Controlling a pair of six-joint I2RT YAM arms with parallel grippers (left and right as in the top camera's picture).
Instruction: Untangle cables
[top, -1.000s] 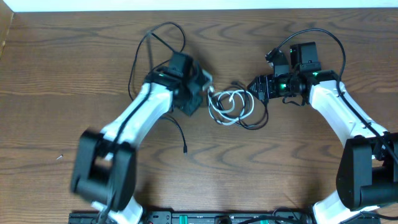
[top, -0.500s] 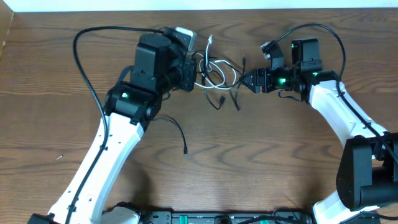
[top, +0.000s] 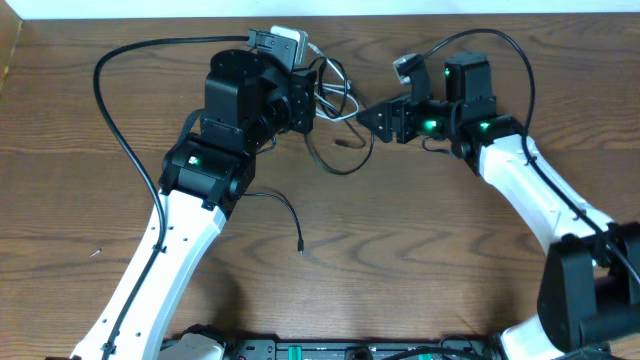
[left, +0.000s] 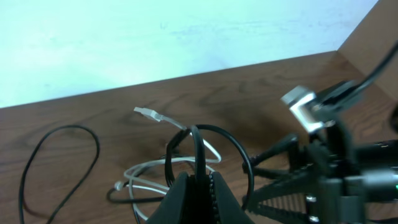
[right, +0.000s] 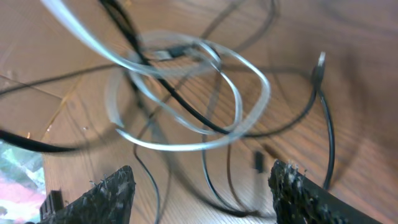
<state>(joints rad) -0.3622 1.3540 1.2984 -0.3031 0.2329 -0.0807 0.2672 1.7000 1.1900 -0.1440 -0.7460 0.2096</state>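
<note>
Looping tangled cables (top: 338, 100), white among black

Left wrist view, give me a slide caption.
Left pincer shut on a looped black cable, white cable hanging in loops beyond it above the wooden table.

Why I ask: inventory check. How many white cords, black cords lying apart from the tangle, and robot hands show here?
White cord: 1
Black cord lying by itself: 1
Hands: 2, the left hand shut on a tangled black cord, the right hand open
Total: 4
</note>
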